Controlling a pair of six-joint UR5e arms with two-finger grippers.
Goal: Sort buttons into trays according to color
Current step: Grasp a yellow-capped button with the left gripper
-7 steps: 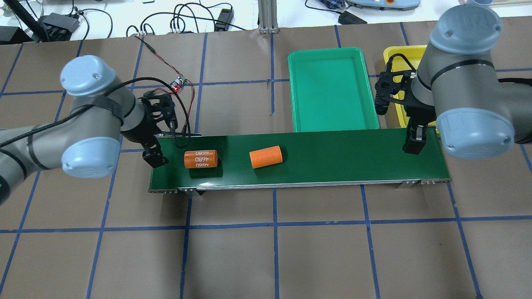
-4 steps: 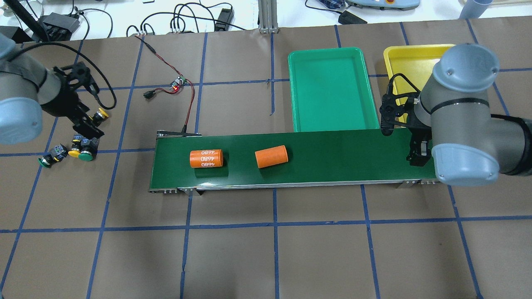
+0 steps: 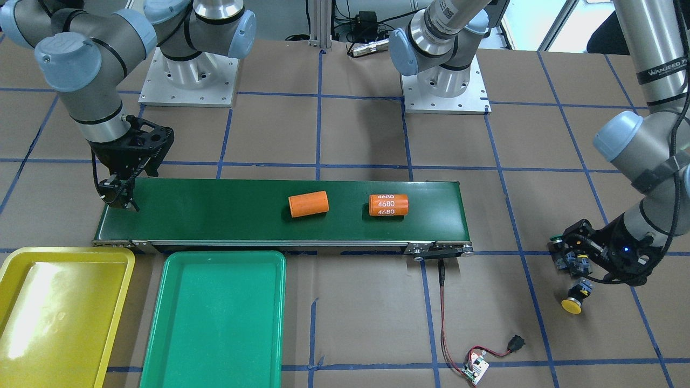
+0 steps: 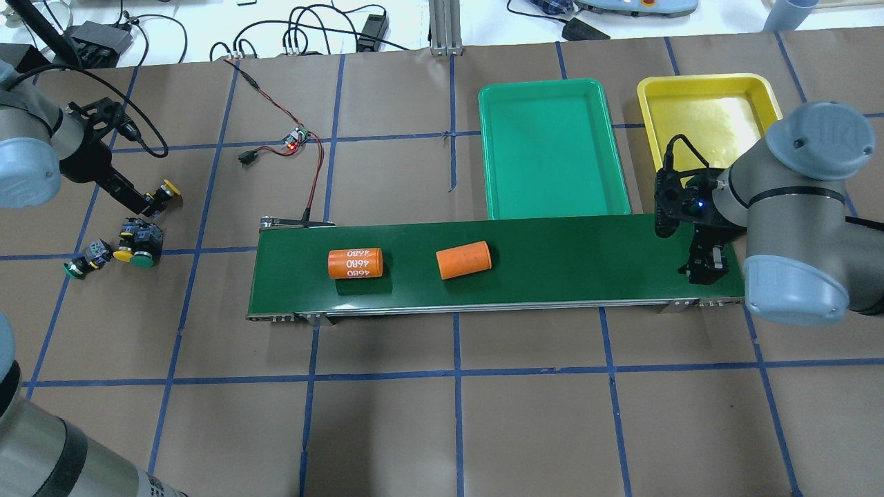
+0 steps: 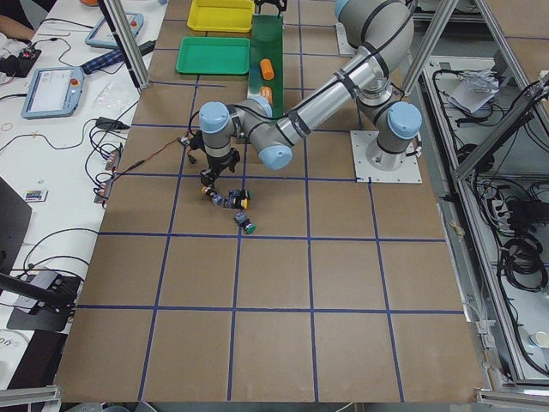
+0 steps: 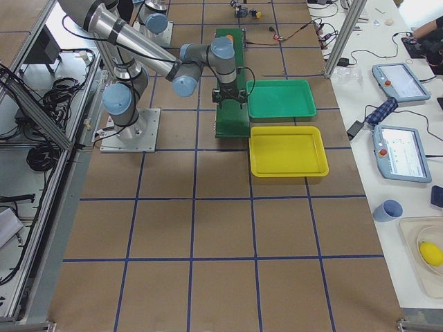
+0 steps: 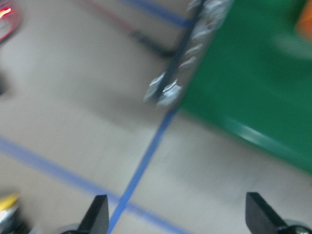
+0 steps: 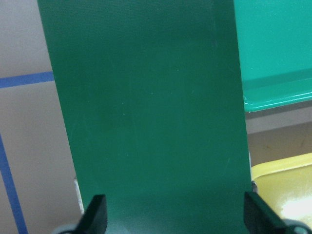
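Observation:
Several buttons lie on the table beyond the belt's left end. A yellow button [image 4: 168, 188] sits right beside my left gripper [image 4: 148, 203]. A yellow and a green button [image 4: 138, 247] lie together, and another green button [image 4: 77, 266] lies further left. In the left wrist view the left gripper [image 7: 178, 214] is open with nothing between its fingers. My right gripper [image 4: 706, 270] hangs open over the belt's right end [image 8: 146, 122], empty. The green tray [image 4: 552, 90] and the yellow tray [image 4: 711, 81] stand behind the belt and hold nothing.
Two orange cylinders, one marked 4680 [image 4: 354, 263] and one plain [image 4: 463, 259], lie on the dark green conveyor belt [image 4: 587, 255]. A small circuit board [image 4: 297, 140] with red wires sits behind the belt's left end.
My left arm swung from the belt's left end out to the buttons on the table. The two cylinders shifted right along the belt. My right arm sank slightly, uncovering the yellow tray.

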